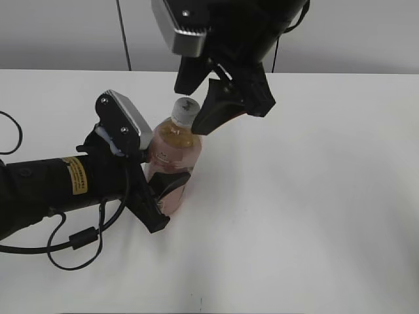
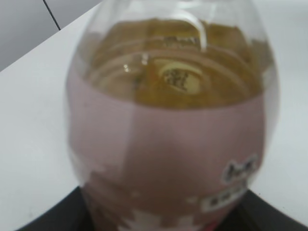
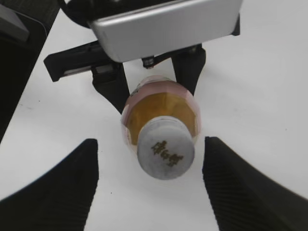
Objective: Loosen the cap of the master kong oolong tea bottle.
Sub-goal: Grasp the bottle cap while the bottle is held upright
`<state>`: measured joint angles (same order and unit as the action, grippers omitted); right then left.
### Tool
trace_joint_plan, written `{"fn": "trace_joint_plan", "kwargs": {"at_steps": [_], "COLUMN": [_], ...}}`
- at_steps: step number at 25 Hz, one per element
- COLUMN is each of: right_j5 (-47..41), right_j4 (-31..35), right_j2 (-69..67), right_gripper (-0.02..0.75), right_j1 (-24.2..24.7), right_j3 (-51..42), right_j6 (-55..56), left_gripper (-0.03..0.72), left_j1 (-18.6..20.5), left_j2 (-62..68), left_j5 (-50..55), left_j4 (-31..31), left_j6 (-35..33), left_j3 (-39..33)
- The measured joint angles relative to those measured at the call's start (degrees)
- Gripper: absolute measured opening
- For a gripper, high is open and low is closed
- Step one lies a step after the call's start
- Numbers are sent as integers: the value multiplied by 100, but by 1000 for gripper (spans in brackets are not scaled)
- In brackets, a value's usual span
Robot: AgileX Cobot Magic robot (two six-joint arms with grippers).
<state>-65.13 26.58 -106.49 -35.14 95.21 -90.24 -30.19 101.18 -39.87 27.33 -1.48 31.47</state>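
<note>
The master kong oolong tea bottle [image 1: 171, 154] is held tilted by my left gripper, its top leaning to the right, amber tea above a pale pink label; it fills the left wrist view [image 2: 168, 144]. My left gripper [image 1: 162, 190] is shut on the bottle's lower body from the left. The white cap [image 1: 185, 110] with a dark mark sits on the neck. In the right wrist view the cap [image 3: 166, 149] lies between the two black fingers of my right gripper [image 3: 151, 185], with clear gaps on both sides. The right gripper [image 1: 198, 98] is open and hovers just above and around the cap.
The white table [image 1: 314, 196] stretches to the right and front. A black cable [image 1: 72, 242] loops on the table at the lower left. A grey wall [image 1: 59, 33] stands behind the table's far edge.
</note>
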Motion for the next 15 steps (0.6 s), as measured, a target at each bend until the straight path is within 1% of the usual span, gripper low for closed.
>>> {"fn": "trace_joint_plan", "kwargs": {"at_steps": [3, 6, 9, 11, 15], "right_j5": [156, 414, 428, 247, -265], "right_j4": [17, 29, 1, -96, -457], "right_j2": [276, 506, 576, 557, 464], "right_gripper": [528, 533, 533, 533, 533], "right_j1": [0, 0, 0, 0, 0], "right_j3": [0, 0, 0, 0, 0], "right_j6": [713, 2291, 4655, 6327, 8766], "left_gripper": [363, 363, 363, 363, 363], "left_j1": [0, 0, 0, 0, 0], "left_j2": [0, 0, 0, 0, 0], "left_j5": [0, 0, 0, 0, 0], "left_j4": [0, 0, 0, 0, 0], "left_j6": [0, 0, 0, 7, 14], "left_j3": [0, 0, 0, 0, 0]}}
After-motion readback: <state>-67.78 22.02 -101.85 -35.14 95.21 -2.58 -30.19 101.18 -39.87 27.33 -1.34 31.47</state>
